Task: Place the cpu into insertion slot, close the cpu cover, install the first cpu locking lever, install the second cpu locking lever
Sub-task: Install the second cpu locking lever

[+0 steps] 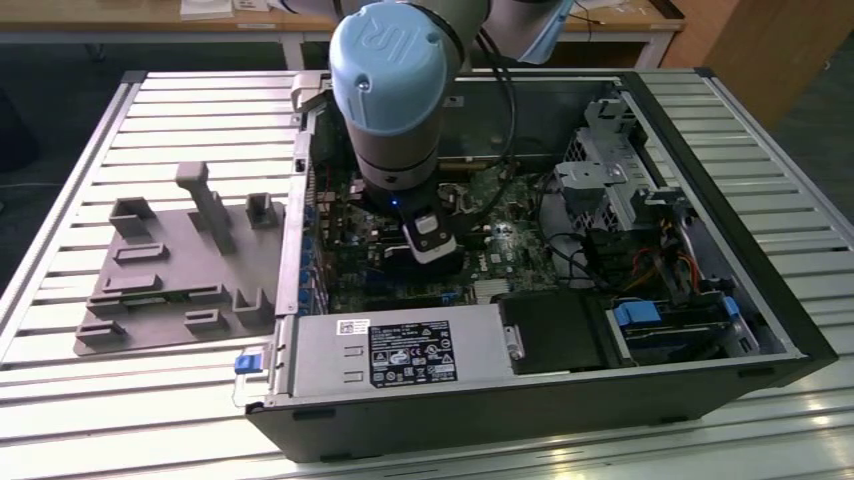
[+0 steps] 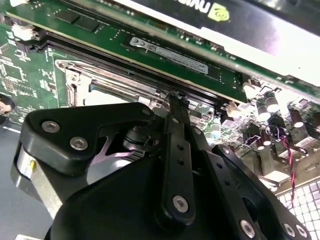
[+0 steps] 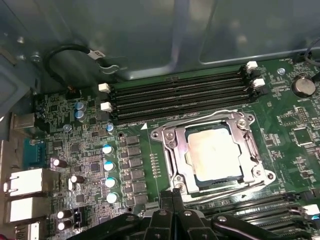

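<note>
Silver-grey, the cpu (image 3: 216, 154) sits in the insertion slot (image 3: 200, 183) with the cpu cover (image 3: 170, 145) closed flat around it, just beyond our pincer (image 3: 172, 196). We see the pincer's black fingers (image 2: 176, 120) pressed together, holding nothing, tips at the socket's near edge, with the memory slots (image 3: 180, 95) farther off.

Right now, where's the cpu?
In the first wrist view the cpu sits in the insertion slot, framed by the cpu cover, beside the memory slots.

cpu (image 3: 216, 152) in insertion slot (image 3: 169, 150), apparently under cpu cover (image 3: 250, 145)
</note>
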Action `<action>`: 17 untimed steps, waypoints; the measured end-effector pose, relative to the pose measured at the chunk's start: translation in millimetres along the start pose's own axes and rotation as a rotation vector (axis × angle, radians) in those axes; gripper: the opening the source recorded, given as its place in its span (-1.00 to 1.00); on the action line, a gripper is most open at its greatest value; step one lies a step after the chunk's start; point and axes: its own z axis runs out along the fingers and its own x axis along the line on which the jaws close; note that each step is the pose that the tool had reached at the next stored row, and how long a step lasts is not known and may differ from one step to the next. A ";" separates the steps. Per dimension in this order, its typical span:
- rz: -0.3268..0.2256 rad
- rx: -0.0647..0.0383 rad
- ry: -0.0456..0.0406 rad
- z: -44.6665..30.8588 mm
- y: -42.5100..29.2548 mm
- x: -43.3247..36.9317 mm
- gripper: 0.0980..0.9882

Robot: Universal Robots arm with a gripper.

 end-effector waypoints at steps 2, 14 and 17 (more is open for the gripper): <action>0.000 -0.001 0.0001 2.6 0.7 0.3 -0.99; 0.000 -0.001 0.0004 -1.3 3.1 0.6 -0.99; 0.000 -0.001 0.0004 -7.3 5.4 0.6 -0.99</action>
